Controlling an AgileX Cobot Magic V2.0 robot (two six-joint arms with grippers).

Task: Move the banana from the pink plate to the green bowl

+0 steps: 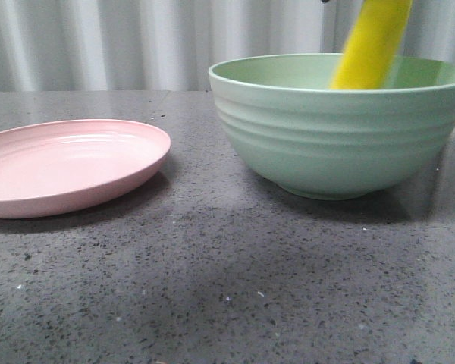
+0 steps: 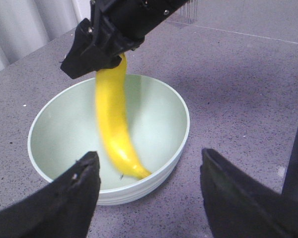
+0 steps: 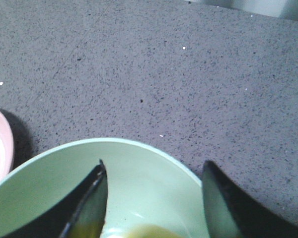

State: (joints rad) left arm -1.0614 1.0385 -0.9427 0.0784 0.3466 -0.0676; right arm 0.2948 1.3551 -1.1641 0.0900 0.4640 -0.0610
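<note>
The banana [image 1: 371, 44] hangs steeply in the front view, its lower end dipping behind the near rim of the green bowl [image 1: 334, 136] on the right; the pink plate [image 1: 68, 163] lies bare on the left, apart from the bowl, both on the speckled grey table [image 1: 227, 288]; no gripper can be made out here, and no writing or label shows on anything.

From the left wrist, the right gripper [image 2: 102, 52] is clamped on the banana's [image 2: 114, 124] upper end; its dark lower tip rests against the bowl's [image 2: 179, 148] inner wall; the left gripper [image 2: 149, 198] hangs beside the bowl with its jaws wide apart, holding nothing.

From the right wrist, the right gripper [image 3: 154, 198] looks down into the bowl [image 3: 54, 188]; a blurred yellow patch of banana [image 3: 144, 232] shows between its fingers; the plate's [image 3: 0, 148] edge lies just beside the bowl.
</note>
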